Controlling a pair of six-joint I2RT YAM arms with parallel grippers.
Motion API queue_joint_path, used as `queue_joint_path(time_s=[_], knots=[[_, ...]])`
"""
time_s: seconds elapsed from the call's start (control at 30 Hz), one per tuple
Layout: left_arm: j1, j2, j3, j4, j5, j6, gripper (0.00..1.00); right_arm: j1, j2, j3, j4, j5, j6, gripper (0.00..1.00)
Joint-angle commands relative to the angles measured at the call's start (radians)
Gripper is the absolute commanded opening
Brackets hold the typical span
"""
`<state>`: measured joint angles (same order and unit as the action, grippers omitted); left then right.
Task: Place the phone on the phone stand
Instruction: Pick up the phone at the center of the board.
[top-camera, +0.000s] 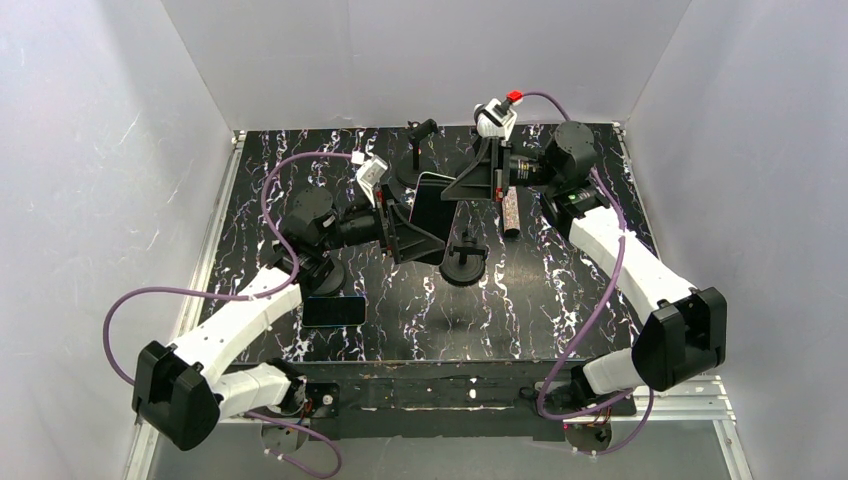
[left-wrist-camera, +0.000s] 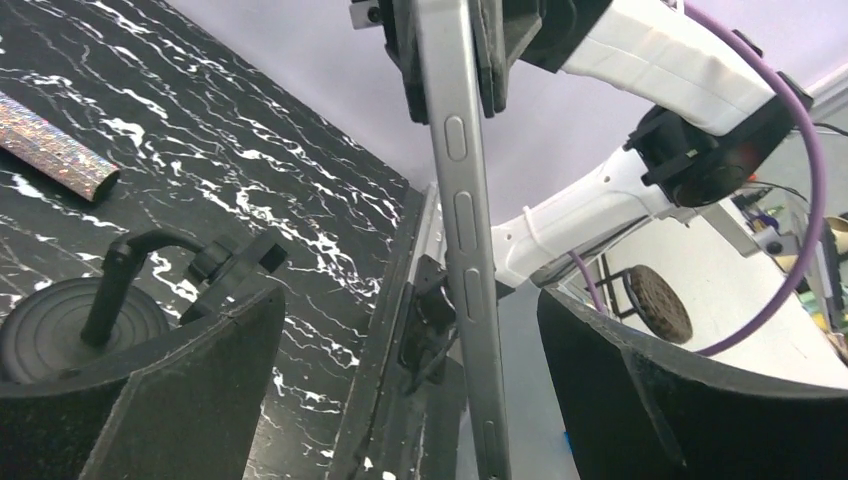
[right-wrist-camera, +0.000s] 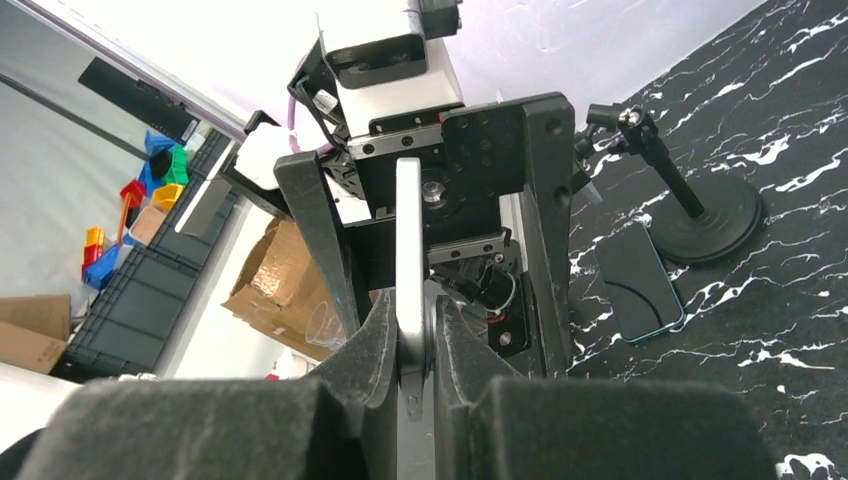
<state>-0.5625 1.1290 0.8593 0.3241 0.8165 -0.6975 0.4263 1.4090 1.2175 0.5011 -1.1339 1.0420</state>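
Your right gripper (right-wrist-camera: 415, 345) is clamped on the slim silver-edged phone (right-wrist-camera: 408, 230). Your left gripper (left-wrist-camera: 408, 300) stands wide around it, seemingly not touching.

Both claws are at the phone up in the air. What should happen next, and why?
Probably the left gripper should back away: its jaws stand open on either side of the phone, while the right gripper alone clamps it.

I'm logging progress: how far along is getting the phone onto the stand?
Done: the phone is up off the table. In hand: the right gripper is shut on its edge, the left gripper open around it. Left: carry it to the near stand, which holds nothing, and set it there.
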Motion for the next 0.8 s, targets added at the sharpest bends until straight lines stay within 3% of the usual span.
queue_joint_path(time_s=[0.0, 0.07, 0.13, 0.2, 0.27, 0.33, 0.5, 0.67, 0.77], knots=[[-0.002, -0.056, 0.04, -0.096, -0.095, 0.075, 0.98, 0.003, -0.042, 0.042, -0.057, 0.001, -0.063, 0.01], [-0.003, -0.073, 0.083, -0.194, -0.167, 0.114, 0.98, 0.001, -0.058, 0.057, -0.169, -0.006, -0.179, 0.01], [-0.002, -0.126, 0.105, -0.294, -0.281, 0.166, 0.98, -0.013, -0.094, 0.092, -0.45, 0.06, -0.386, 0.01], [-0.002, -0.171, 0.096, -0.332, -0.41, 0.181, 0.98, -0.038, -0.117, 0.099, -0.589, 0.142, -0.482, 0.01], [0.0, -0.21, 0.088, -0.408, -0.575, 0.172, 0.98, -0.095, -0.183, 0.034, -0.611, 0.258, -0.498, 0.01], [0.0, -0.194, 0.119, -0.498, -0.643, 0.185, 0.98, -0.185, -0.28, -0.086, -0.518, 0.301, -0.462, 0.01], [-0.001, -0.083, 0.195, -0.62, -0.571, 0.225, 0.98, -0.328, -0.379, -0.152, -0.528, 0.232, -0.473, 0.01], [0.0, 0.048, 0.257, -0.714, -0.512, 0.26, 0.98, -0.359, -0.443, -0.192, -0.523, 0.242, -0.454, 0.01], [-0.002, 0.124, 0.28, -0.721, -0.423, 0.258, 0.91, -0.37, -0.479, -0.205, -0.545, 0.272, -0.472, 0.01]])
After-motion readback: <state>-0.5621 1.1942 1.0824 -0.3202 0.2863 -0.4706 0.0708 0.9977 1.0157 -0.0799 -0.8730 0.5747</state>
